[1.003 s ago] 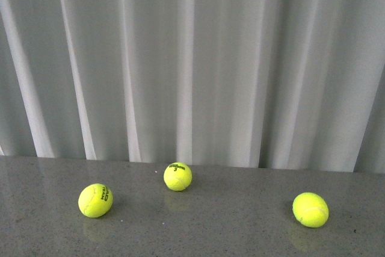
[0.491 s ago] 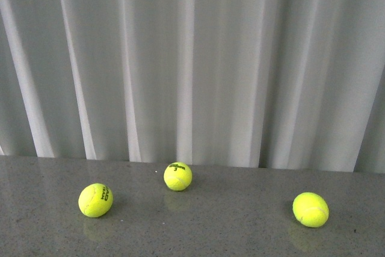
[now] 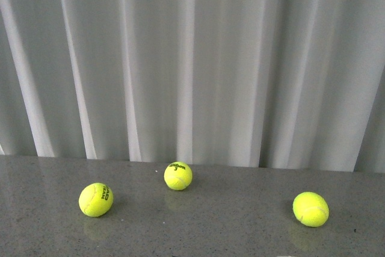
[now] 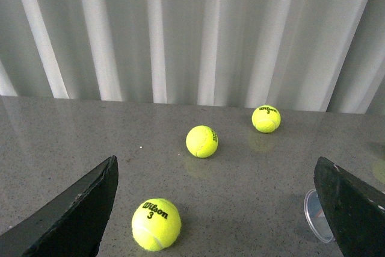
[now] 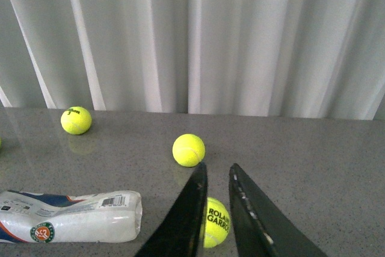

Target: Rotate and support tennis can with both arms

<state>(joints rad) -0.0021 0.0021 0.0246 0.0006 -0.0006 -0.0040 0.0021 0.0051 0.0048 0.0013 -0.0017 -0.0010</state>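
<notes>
Front camera faces the curtain (image 3: 192,58) across the table (image 3: 240,233); both wrist cameras (low, behind their jaws) face it too.

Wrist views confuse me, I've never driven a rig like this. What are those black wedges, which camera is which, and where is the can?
The machine is a two-armed robot. The front view looks out from its body at a grey table and a white curtain. Three tennis balls lie there and no arm shows. The other two pictures come from cameras on the wrists, so the black wedges are each pincer's own fingers. The left pincer stands wide open, holding nothing. The right pincer has only a narrow gap and grips nothing; a Roland Garros ball lies beyond it. The tennis can lies on its side, seen only in the right wrist view.
</notes>
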